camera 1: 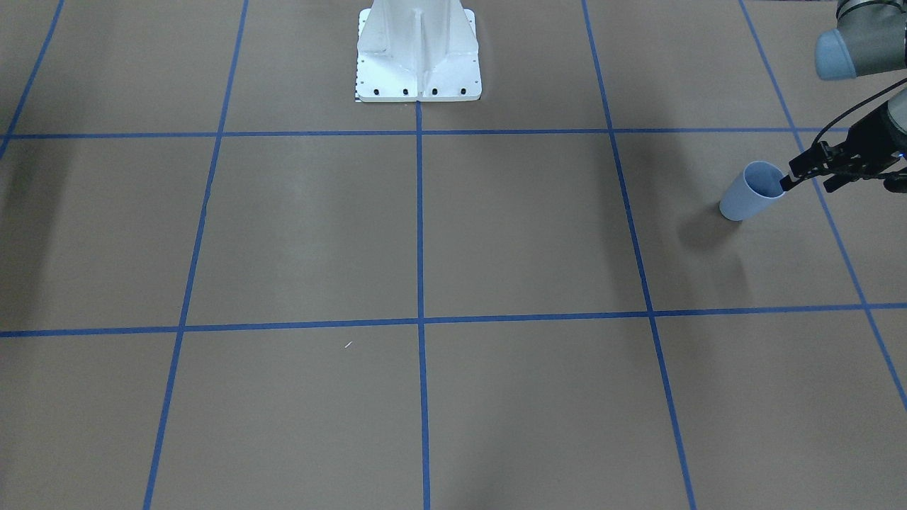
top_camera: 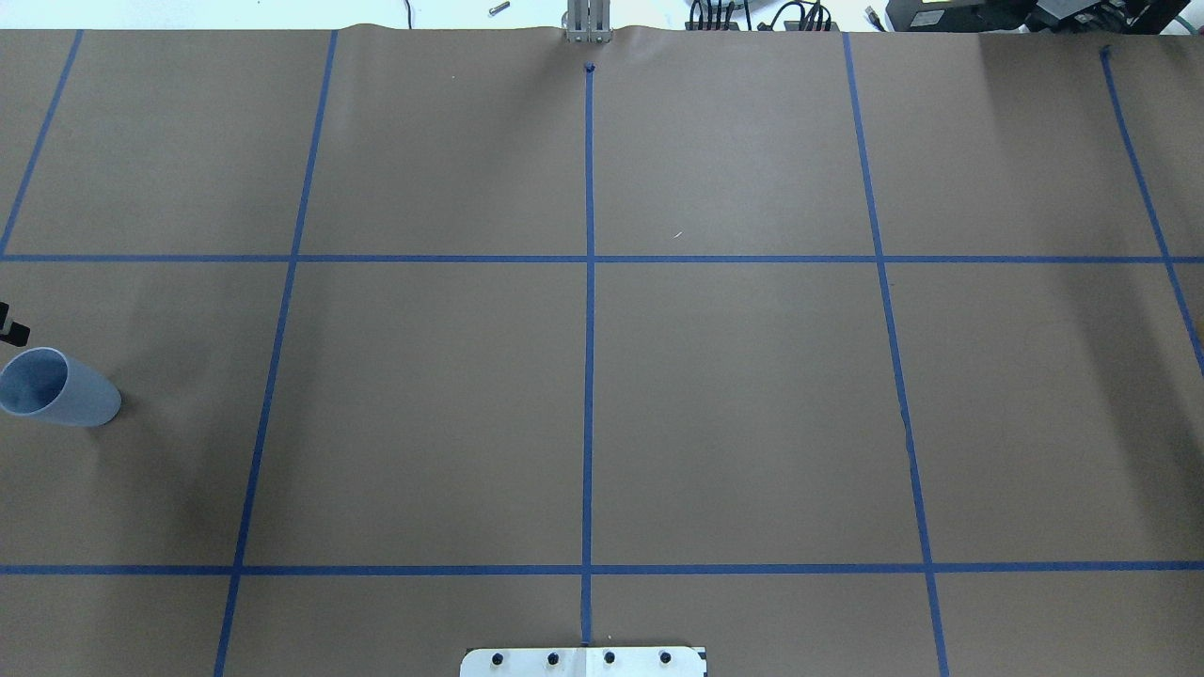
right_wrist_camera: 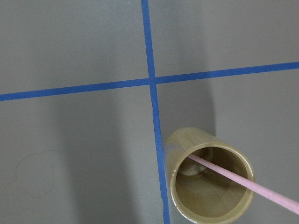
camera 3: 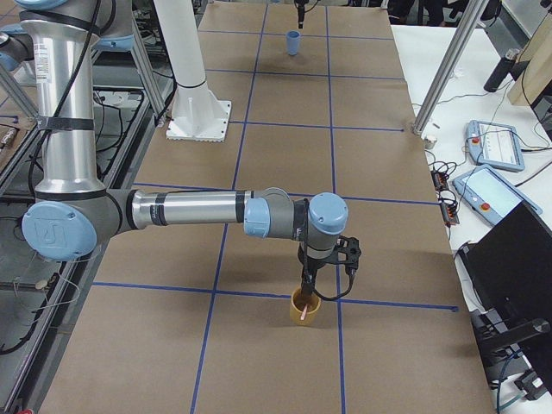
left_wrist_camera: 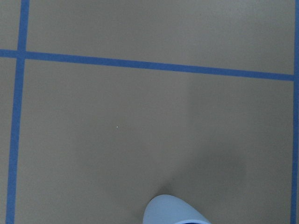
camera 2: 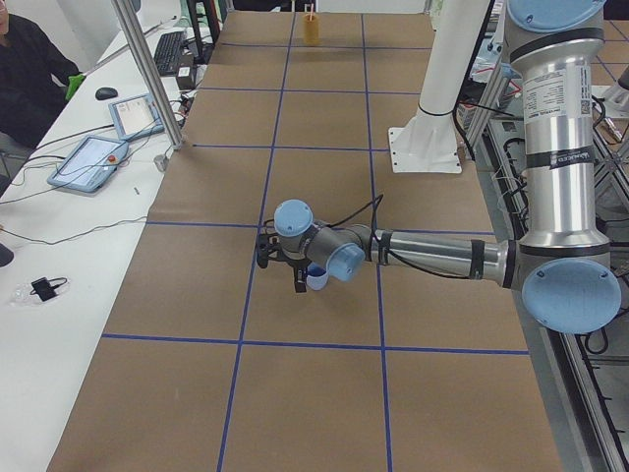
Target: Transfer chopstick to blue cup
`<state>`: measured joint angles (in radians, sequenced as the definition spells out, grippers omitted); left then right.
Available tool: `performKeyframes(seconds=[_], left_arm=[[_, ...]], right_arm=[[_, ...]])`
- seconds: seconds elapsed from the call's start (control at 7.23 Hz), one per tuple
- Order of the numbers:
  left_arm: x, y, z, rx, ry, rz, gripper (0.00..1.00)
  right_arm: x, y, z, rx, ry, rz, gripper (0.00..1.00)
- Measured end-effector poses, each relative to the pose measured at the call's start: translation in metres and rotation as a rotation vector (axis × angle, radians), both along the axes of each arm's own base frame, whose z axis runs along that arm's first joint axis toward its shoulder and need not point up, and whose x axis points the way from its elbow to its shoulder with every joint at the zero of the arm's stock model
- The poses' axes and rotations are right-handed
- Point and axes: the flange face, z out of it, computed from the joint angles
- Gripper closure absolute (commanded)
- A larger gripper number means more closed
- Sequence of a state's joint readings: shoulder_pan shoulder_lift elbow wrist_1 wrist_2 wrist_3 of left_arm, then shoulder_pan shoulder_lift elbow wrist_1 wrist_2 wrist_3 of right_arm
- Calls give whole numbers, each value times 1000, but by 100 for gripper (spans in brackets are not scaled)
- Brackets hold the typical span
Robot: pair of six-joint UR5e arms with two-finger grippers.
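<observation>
The blue cup (camera 1: 751, 193) stands upright near the table's left end, also in the overhead view (top_camera: 58, 390). My left gripper (camera 1: 793, 180) points down at its rim and is wide open, not gripping the rim wall. One pale pink chopstick (right_wrist_camera: 243, 182) leans out of a tan bamboo cup (right_wrist_camera: 210, 182) at the table's right end, its lower tip inside. The stick runs off the right wrist view's lower right corner. My right gripper (camera 3: 304, 280) hangs straight above that bamboo cup (camera 3: 304, 309). It is wide open.
The white robot pedestal (camera 1: 418, 53) stands at mid-table on my side. Blue tape lines grid the brown paper. A side table holds tablets (camera 3: 496, 142) and cables. Metal posts (camera 2: 147, 74) rise at the table's far edge. A seated person (camera 2: 29, 69) is beyond it.
</observation>
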<state>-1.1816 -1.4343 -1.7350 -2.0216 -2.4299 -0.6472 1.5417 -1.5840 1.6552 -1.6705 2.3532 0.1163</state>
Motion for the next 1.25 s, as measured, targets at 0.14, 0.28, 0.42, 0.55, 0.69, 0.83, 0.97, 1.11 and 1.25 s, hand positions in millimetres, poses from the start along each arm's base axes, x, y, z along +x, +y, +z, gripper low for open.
performKeyframes(seconds=[0.14,0.28,0.42,0.55,0.69,0.83,0.97,1.11,1.25], left_arm=[[5,2,4,-7,-3,13,2],[8,5,7,-11,-6,22,2],[8,8,10,-14,-8,27,2],[9,10,13,-18,-10,30,2],[11,12,15,-23,-11,37,2],[16,13,19,-30,-14,49,2],[22,15,22,-36,-16,62,3],[26,16,24,-39,-17,72,27],[28,17,25,-40,-18,76,62]], right_arm=[[0,0,0,-1,0,0,0],[0,0,1,-1,0,-1,0],[0,0,0,0,0,0,0],[0,0,0,0,0,0,0],[0,0,0,0,0,1,0],[0,0,0,0,0,0,0],[0,-1,0,0,0,0,0],[0,-1,0,1,1,0,0],[0,-1,1,1,1,-2,0]])
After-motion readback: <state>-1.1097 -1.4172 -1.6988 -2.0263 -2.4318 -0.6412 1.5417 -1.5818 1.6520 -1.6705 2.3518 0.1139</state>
